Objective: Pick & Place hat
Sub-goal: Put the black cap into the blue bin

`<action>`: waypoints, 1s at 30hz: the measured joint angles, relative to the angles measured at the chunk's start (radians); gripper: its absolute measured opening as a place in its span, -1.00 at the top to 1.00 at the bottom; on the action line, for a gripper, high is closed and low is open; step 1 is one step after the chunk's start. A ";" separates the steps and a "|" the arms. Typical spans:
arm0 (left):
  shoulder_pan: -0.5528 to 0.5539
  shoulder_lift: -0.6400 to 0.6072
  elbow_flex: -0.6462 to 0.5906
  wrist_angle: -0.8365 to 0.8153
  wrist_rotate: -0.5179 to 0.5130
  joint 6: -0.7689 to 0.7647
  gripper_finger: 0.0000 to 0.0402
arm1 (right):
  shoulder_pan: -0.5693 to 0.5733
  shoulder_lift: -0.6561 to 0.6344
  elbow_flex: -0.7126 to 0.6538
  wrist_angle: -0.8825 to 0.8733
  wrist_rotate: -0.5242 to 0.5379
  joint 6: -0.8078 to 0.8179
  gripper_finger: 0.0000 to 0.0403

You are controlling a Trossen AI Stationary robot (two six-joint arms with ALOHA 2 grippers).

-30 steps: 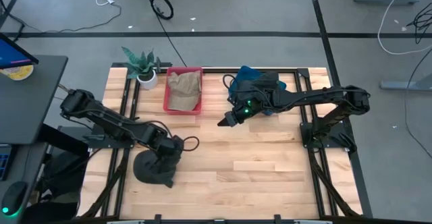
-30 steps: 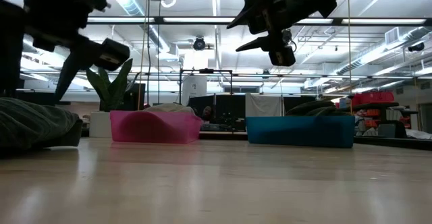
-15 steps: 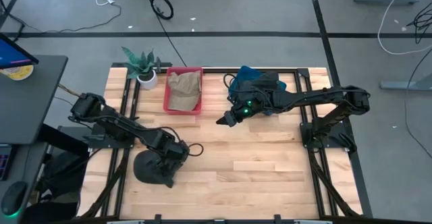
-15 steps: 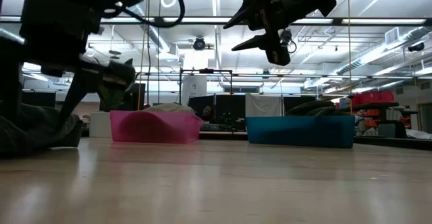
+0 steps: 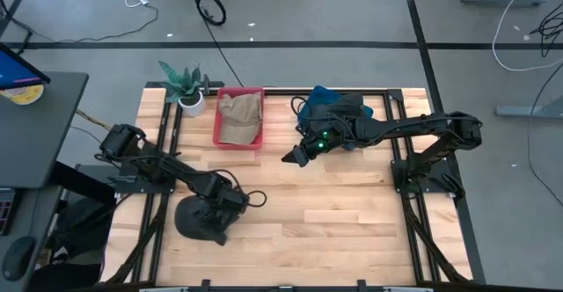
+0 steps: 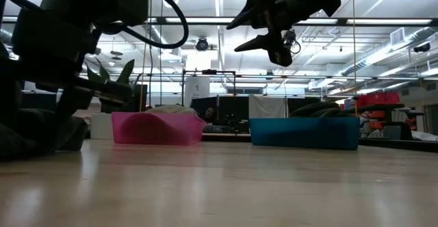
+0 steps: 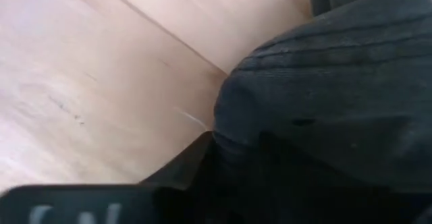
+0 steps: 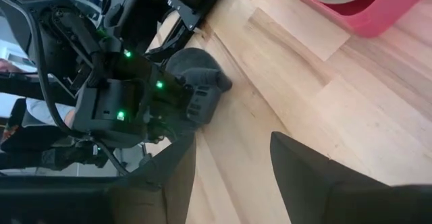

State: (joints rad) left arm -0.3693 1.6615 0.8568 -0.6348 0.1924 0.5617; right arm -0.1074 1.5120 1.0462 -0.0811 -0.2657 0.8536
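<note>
Standing beside pale wood table (image 5: 334, 213): left gripper (image 5: 215, 215) pressed into dark hat (image 5: 195, 222), grip unclear; right gripper (image 5: 293, 157) aloft, parted; cables (image 5: 209, 9) on grey floor.

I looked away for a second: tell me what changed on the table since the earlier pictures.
The left gripper has come down onto the dark hat, its fingers closing around the fabric. The right gripper still hovers open in mid-air. Pink bin, blue bin and plant stayed put.
</note>
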 joint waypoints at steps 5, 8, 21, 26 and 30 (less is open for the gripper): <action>0.002 0.000 -0.001 0.004 -0.003 0.030 0.86 | -0.002 0.000 0.000 0.000 0.000 -0.001 0.04; 0.004 0.000 0.007 -0.005 -0.081 0.015 0.86 | -0.010 0.000 0.000 0.020 -0.006 0.015 0.04; 0.090 -0.022 0.272 -0.296 -0.362 -0.085 0.86 | -0.055 0.000 0.000 0.231 -0.058 0.103 0.04; 0.124 -0.036 0.387 -0.374 -0.435 -0.106 0.86 | -0.055 0.000 0.000 0.236 -0.068 0.107 0.04; 0.152 -0.052 0.479 -0.442 -0.479 -0.155 0.86 | -0.055 -0.001 0.000 0.237 -0.126 0.104 0.04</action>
State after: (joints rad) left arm -0.2175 1.6096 1.3358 -1.0773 -0.2864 0.4072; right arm -0.1629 1.5107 1.0462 0.1564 -0.3917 0.9578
